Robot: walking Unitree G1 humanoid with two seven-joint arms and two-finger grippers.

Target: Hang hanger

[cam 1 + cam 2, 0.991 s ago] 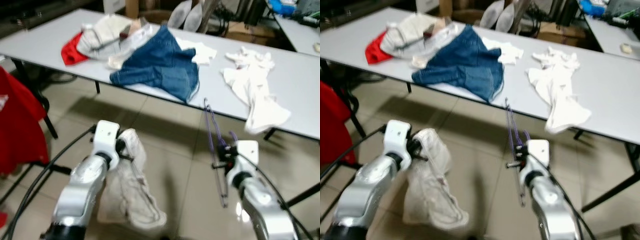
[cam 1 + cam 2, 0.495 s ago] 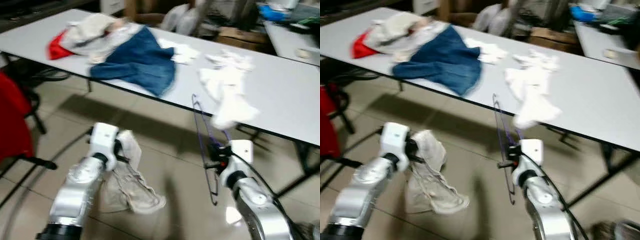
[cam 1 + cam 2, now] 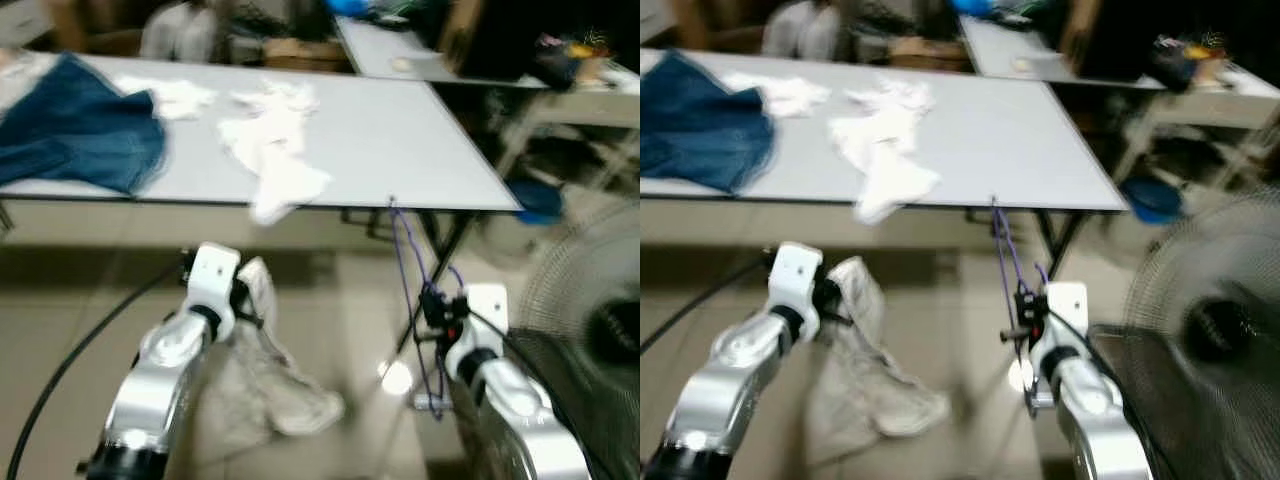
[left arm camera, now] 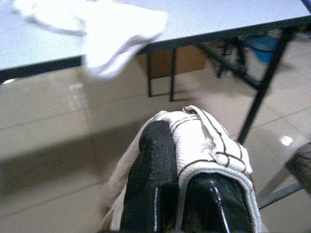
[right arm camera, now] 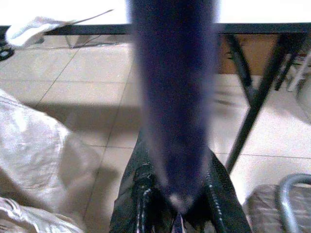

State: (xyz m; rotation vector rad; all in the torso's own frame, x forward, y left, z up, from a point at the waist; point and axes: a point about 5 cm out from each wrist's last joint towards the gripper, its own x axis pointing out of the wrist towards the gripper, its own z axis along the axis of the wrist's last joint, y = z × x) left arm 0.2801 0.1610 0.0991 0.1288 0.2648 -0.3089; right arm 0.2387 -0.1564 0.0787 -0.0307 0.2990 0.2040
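No legible writing; right fingers [image 5: 146, 204] apparently clamp purple hanger [image 3: 408, 270].

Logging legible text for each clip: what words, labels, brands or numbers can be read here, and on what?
None can be read.
Pale garment in the left gripper: no print seen.
Purple hanger in the right gripper: no marking.
Clothes on the table and the fan: blurred, no lettering made out.

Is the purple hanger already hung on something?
No, the purple hanger is clamped in the right gripper, held upright in the air in front of the grey table.
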